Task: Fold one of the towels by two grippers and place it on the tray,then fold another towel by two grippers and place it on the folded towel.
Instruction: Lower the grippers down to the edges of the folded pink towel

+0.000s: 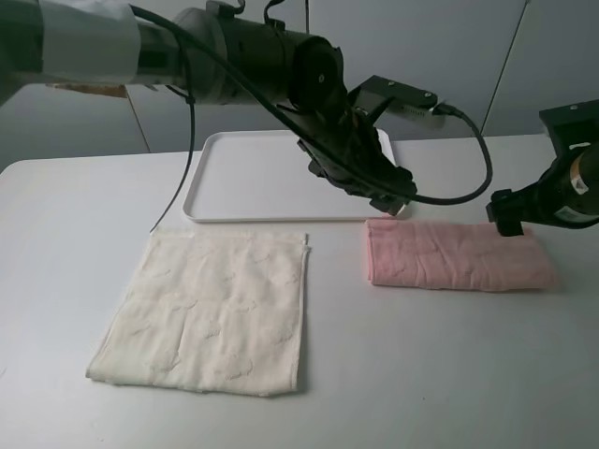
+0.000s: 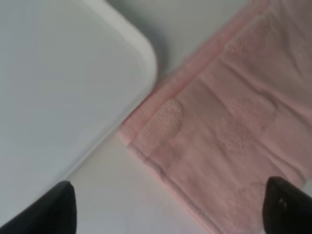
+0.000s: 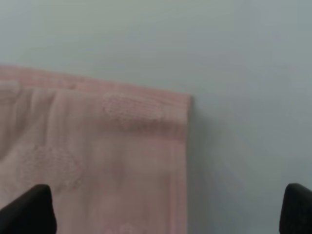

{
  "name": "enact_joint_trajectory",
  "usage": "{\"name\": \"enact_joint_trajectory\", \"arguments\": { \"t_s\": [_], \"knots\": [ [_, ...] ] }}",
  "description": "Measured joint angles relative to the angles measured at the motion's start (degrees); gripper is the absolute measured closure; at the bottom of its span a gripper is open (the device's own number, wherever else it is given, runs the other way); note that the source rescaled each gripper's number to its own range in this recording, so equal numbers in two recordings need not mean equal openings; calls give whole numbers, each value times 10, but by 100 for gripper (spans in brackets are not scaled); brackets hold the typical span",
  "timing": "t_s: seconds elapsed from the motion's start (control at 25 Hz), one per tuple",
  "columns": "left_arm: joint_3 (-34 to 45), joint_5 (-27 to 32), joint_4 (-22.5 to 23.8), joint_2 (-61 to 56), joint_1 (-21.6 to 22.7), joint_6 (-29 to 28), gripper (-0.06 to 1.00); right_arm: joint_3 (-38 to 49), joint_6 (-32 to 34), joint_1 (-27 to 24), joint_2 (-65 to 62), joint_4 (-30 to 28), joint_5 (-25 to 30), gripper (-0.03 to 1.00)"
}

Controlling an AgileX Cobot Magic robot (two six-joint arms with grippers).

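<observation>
Near left on the desk (image 1: 421,374), the cream towel (image 1: 211,313) lies flat and unfolded. To its right the pink towel (image 1: 459,254) is a folded strip, its long axis running left to right. The left end effector (image 1: 391,198) hangs over its far-left corner and the right end effector (image 1: 505,217) over its far-right, both spread wide and holding nothing. Beyond, the tray (image 1: 243,178) lies far-left of the strip, nearer the left arm.

My left arm (image 1: 234,47) stretches in from the upper left and tilts downward past the middle, my left gripper (image 1: 391,196) spread wide at its end, while my right arm (image 1: 573,182) sits low at the right, my right gripper (image 1: 506,217) spread wide too.
</observation>
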Motion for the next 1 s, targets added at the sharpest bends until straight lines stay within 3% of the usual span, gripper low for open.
{"name": "enact_joint_trajectory", "arguments": {
  "t_s": [0.12,0.2,0.28,0.4,0.68,1.0],
  "knots": [
    [-55,81,-5,25,17,-33,-6,-57,-212,-37,1,208,41,-3],
    [-96,133,-2,53,21,-50,-6,-101,-346,-68,11,329,100,-3],
    [-137,178,-2,84,21,-74,-6,-145,-440,-97,32,419,162,-3],
    [-181,229,-3,127,21,-118,-6,-179,-510,-106,51,429,206,-3],
    [-201,254,-17,157,20,-187,-5,-188,-526,-107,56,416,210,-3],
    [-213,255,-4,160,9,-179,-1,-188,-522,-107,89,410,216,-3]
  ]
}}
